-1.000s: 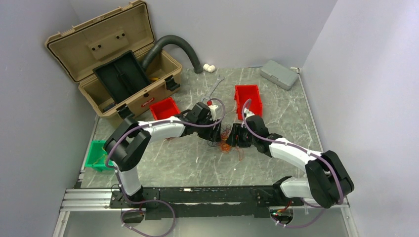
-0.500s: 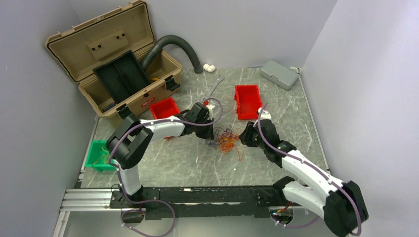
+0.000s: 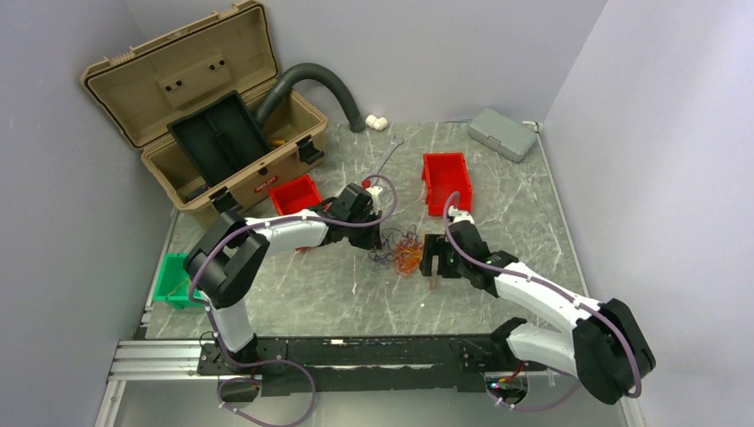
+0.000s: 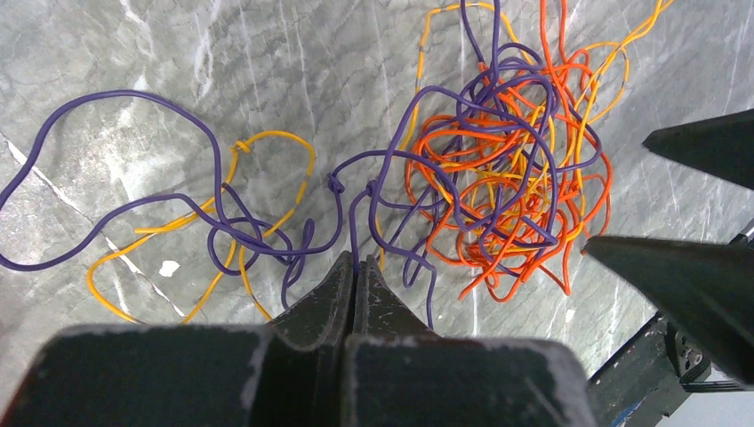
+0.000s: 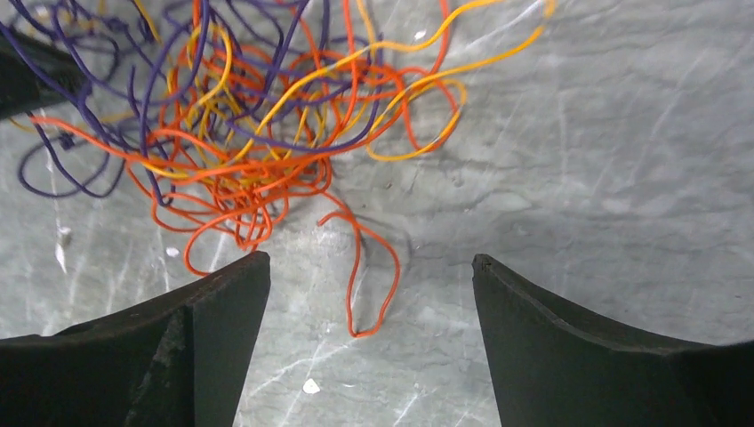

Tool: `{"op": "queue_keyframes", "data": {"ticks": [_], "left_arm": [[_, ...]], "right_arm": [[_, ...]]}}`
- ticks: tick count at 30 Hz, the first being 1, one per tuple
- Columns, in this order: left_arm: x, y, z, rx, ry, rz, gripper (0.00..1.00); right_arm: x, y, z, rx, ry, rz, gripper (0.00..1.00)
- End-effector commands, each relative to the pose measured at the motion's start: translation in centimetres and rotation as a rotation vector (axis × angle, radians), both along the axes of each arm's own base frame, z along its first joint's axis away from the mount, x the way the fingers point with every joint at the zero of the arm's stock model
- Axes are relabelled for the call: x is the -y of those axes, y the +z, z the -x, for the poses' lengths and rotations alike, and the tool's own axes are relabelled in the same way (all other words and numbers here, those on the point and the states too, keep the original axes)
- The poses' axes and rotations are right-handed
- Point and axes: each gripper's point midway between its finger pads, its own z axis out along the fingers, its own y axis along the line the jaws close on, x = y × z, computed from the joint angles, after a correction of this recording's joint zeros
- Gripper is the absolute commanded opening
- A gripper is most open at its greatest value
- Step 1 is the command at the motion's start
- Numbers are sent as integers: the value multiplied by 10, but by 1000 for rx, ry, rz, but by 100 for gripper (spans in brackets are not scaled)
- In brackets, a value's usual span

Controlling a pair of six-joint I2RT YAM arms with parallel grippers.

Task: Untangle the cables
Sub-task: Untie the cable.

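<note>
The cables (image 3: 406, 252) lie mid-table as a small tangle of thin orange, yellow and purple wires (image 4: 507, 178), with looser purple and yellow loops (image 4: 222, 222) spread to one side. My left gripper (image 4: 356, 267) is shut, and a purple strand runs in between its tips at the edge of the tangle (image 3: 381, 249). My right gripper (image 5: 369, 262) stands open just right of the tangle (image 3: 430, 263). A loose orange loop (image 5: 369, 285) lies on the table between its fingers, untouched. The main knot (image 5: 249, 133) is ahead of it.
An open tan toolbox (image 3: 204, 116) and a grey hose (image 3: 320, 84) stand at the back left. A small red bin (image 3: 296, 195) is near the left arm, and another red bin (image 3: 446, 181) is behind the tangle. There is a green bin (image 3: 176, 280) at the left edge and a grey box (image 3: 502, 133) at the back right.
My left gripper has shut on a purple strand. My right gripper drew back to the right, then returned beside the tangle and opened wide. The tangle has spread a little.
</note>
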Motion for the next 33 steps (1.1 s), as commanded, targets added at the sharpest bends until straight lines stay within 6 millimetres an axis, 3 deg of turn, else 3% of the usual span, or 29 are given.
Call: {"op": "queue_keyframes", "data": {"ticks": [1, 7, 13, 16, 20, 22, 26, 33], "left_arm": [[6, 27, -6, 65, -19, 40, 0], [3, 31, -8, 77, -23, 17, 0], [-1, 39, -9, 96, -34, -5, 0], [-3, 44, -8, 106, -32, -2, 0], [-8, 49, -9, 121, -25, -7, 0], [-13, 51, -10, 126, -18, -16, 0], [-19, 53, -11, 131, -8, -19, 0], [-19, 54, -7, 131, -12, 6, 0]], "right_arm": [[-19, 1, 1, 4, 56, -6, 88], [-49, -4, 2, 27, 132, -81, 88], [-47, -20, -9, 3, 95, 23, 77], [-40, -25, -11, -3, 71, 89, 56], [-39, -18, -9, 19, 62, 76, 13], [-36, -6, -8, 53, 45, 51, 0], [-35, 32, -5, 133, 40, -24, 0], [-54, 125, 2, 247, 146, -185, 0]]}}
